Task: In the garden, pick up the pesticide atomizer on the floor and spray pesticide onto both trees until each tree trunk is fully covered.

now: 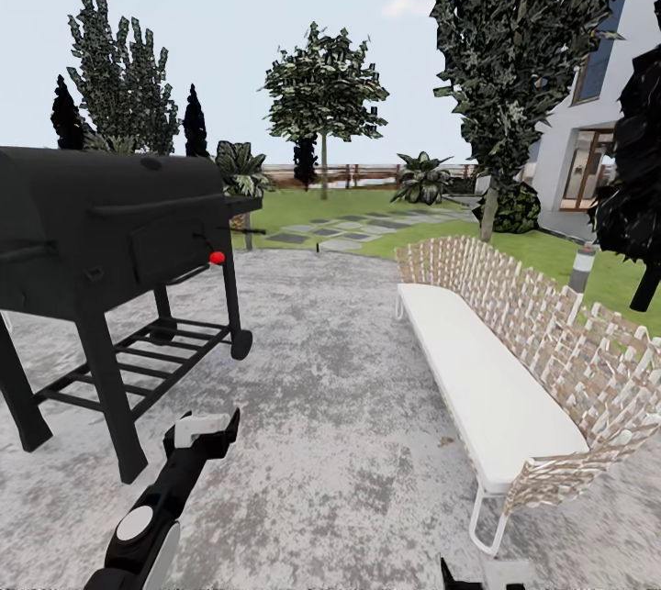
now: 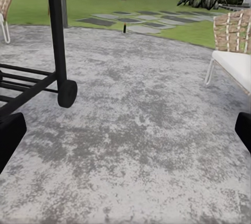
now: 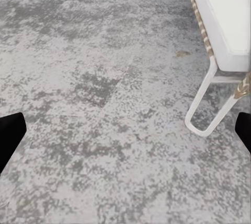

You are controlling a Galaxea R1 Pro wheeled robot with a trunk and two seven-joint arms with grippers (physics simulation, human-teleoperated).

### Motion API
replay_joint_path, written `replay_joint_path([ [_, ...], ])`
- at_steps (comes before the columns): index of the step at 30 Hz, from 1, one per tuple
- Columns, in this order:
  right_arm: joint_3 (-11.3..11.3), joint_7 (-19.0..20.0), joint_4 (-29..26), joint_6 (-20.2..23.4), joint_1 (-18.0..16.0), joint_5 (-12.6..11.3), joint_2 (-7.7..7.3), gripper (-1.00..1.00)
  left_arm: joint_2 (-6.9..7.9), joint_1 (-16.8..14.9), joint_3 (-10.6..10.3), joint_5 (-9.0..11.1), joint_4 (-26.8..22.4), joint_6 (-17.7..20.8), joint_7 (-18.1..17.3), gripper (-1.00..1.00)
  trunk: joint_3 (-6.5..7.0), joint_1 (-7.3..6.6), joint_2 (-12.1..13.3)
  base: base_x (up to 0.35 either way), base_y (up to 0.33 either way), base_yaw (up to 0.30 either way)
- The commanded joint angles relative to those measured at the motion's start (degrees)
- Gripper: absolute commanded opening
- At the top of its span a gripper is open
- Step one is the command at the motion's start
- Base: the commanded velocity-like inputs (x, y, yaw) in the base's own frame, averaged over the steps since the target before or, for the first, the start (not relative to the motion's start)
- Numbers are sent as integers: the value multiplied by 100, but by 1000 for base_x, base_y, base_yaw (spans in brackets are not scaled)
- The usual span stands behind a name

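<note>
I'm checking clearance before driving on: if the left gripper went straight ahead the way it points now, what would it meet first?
Probably nothing close: the left gripper is open and points low over the bare stone patio, so it would likely reach that paving first. The grill's wheel and the bench lie off to either side.

Grey stone patio underfoot, lawn beyond.

I'm looking over a mottled grey patio. On it to my left stands a black barbecue grill on legs and a wheel; to my right a white-cushioned woven bench. Past its far edge, stepping stones cross the grass lawn.
</note>
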Motion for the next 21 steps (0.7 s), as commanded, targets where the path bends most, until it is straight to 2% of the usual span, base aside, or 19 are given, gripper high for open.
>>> replay_joint_path([
  [1,-2,-1,-127,4,0,-5,-2,100,-4,0,-3,1,-4,-10,-3,100,-19,23,-42,0,0,0],
  [6,3,-8,-554,5,0,26,-3,100,-8,0,-22,-7,6,-22,-14,100,-108,133,-242,0,0,0],
  [21,-17,-8,-601,0,0,38,-3,100,-7,0,-23,-15,18,-19,-5,100,-360,440,-804,0,0,0],
])
